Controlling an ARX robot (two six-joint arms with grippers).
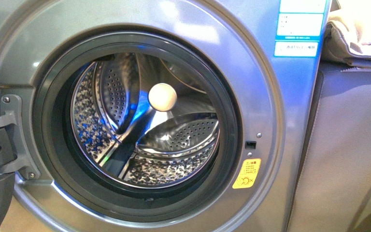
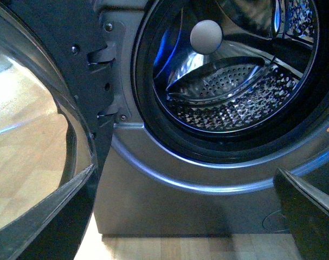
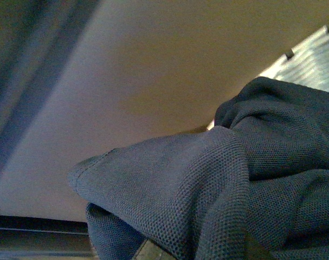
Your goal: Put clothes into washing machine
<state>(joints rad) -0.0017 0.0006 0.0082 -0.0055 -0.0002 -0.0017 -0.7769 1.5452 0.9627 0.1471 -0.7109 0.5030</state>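
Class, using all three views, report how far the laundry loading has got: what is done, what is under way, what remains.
Done: the washing machine door stands open, and the drum holds no clothes. In hand: the navy clothes bunch right at the right wrist camera, apparently carried by that arm, though its jaws are hidden. Left: getting them into the drum.

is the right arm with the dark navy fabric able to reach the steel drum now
Probably yes: the silver-grey washing machine stands open, its perforated steel drum empty, nothing across the mouth. The right arm is outside the front view, though.
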